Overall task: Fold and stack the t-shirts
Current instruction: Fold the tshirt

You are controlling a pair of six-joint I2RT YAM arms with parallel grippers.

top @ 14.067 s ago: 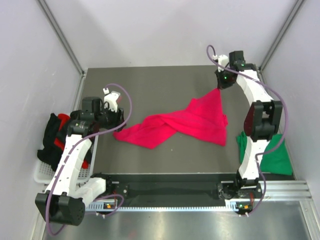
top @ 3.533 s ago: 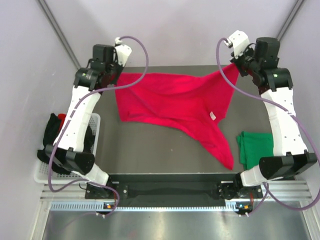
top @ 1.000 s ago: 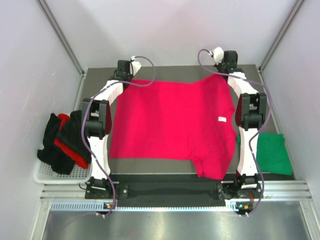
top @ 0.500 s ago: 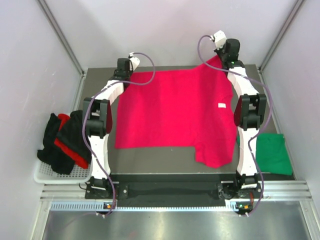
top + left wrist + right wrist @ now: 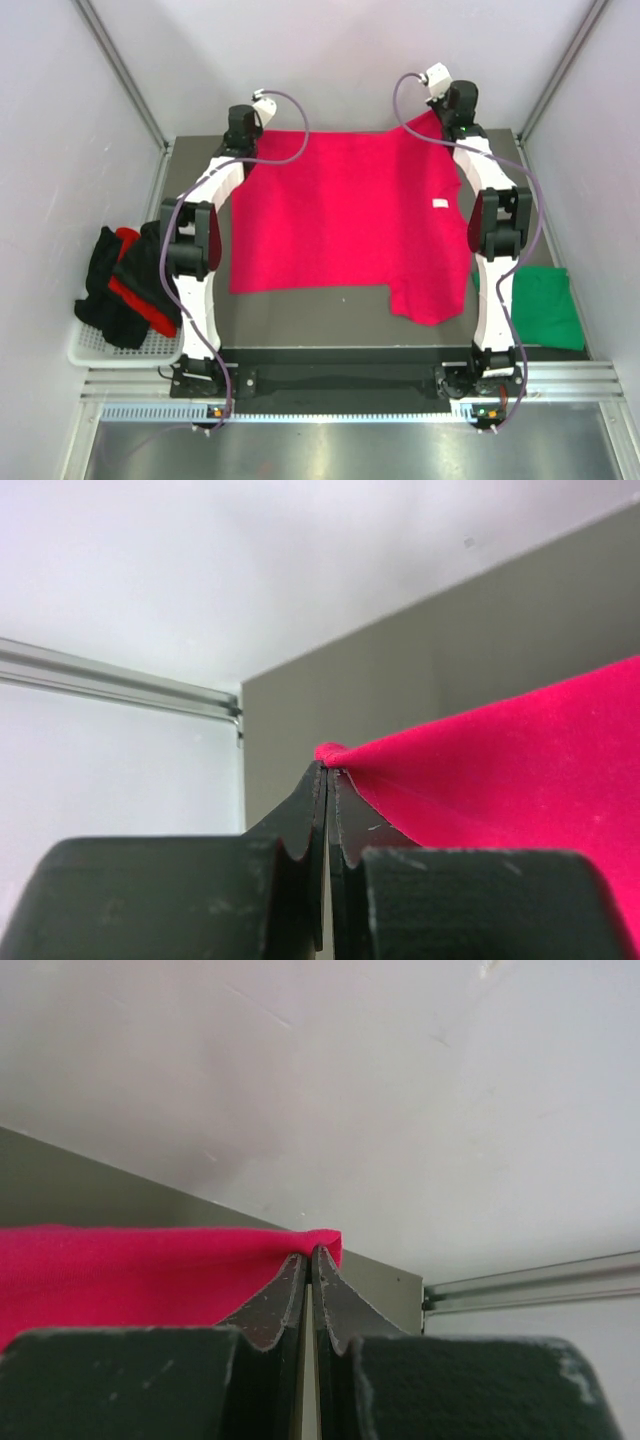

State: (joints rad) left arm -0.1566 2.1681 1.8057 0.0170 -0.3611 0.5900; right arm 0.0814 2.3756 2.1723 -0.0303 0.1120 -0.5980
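A crimson-pink t-shirt [image 5: 345, 215] is stretched out flat over the grey table, its near right part reaching toward the front edge. My left gripper [image 5: 243, 133] is shut on its far left corner [image 5: 335, 755]. At the far right corner [image 5: 325, 1242] my right gripper [image 5: 452, 113] is shut on the cloth and holds it slightly raised. Both arms reach straight to the back of the table. A dark green t-shirt [image 5: 545, 305] lies folded at the near right. Black and red t-shirts [image 5: 125, 285] are heaped at the left.
A white basket [image 5: 90, 345] at the near left holds the black and red heap. Grey walls and metal rails [image 5: 120, 680] close in the table at the back and sides. A black bar [image 5: 340, 375] runs along the front edge between the arm bases.
Over the last second both grippers pulled the pink t-shirt toward the back of the table, so its near edge slid back from the front bar. Both stay shut on the corners.
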